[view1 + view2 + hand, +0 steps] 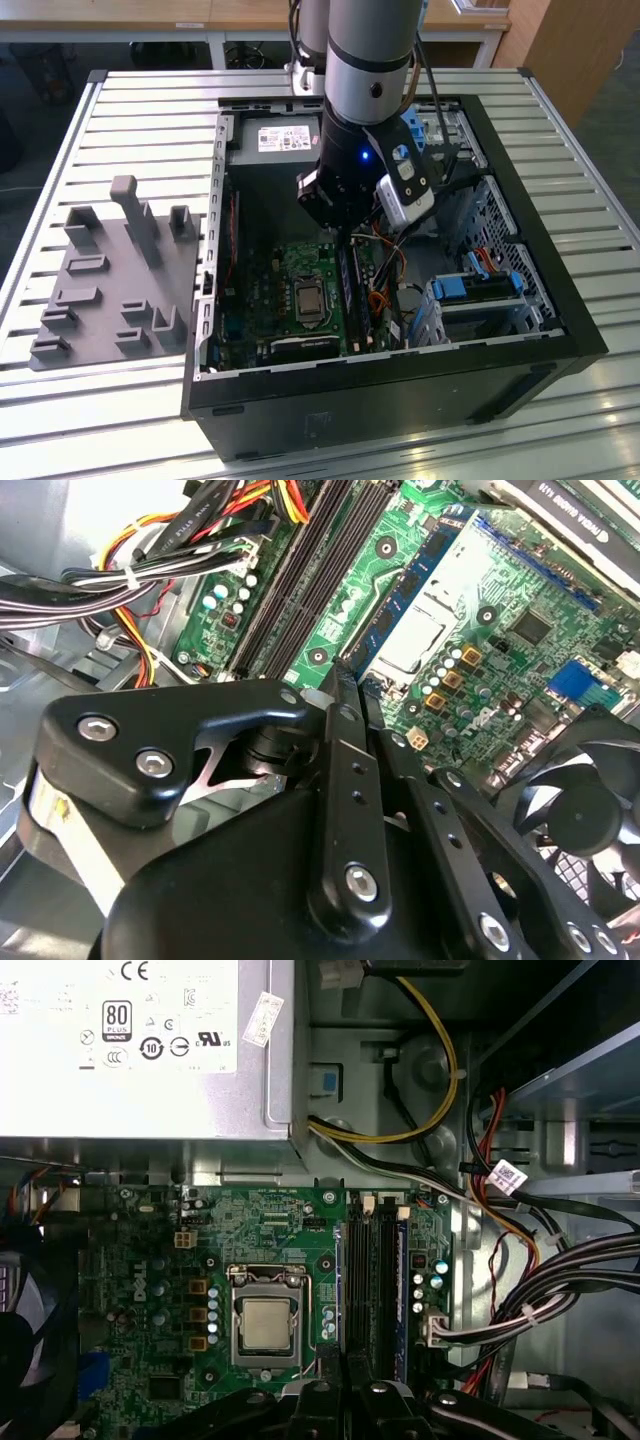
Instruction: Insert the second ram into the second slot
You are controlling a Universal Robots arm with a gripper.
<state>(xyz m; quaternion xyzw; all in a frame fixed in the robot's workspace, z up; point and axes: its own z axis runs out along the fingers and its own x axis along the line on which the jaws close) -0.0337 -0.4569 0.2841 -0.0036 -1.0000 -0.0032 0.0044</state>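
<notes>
1. Gripper (342, 685): reaches down into the open computer case (400, 400). In the second wrist view its two fingers are closed on the blue ram stick, with the tip just above the motherboard (130, 1260).
2. Second ram (405, 595): a blue stick held on edge by the gripper above the motherboard, not yet in a slot. It runs parallel to the black slots (290, 590) beside it. Its near end lies between the fingertips.
3. Cable bundle (150, 570): runs along the side of the slots away from the socket.
4. Grey fixture plate (110, 280): lies on the slatted table (60, 150) at the exterior view's left, well apart from the gripper.
</notes>
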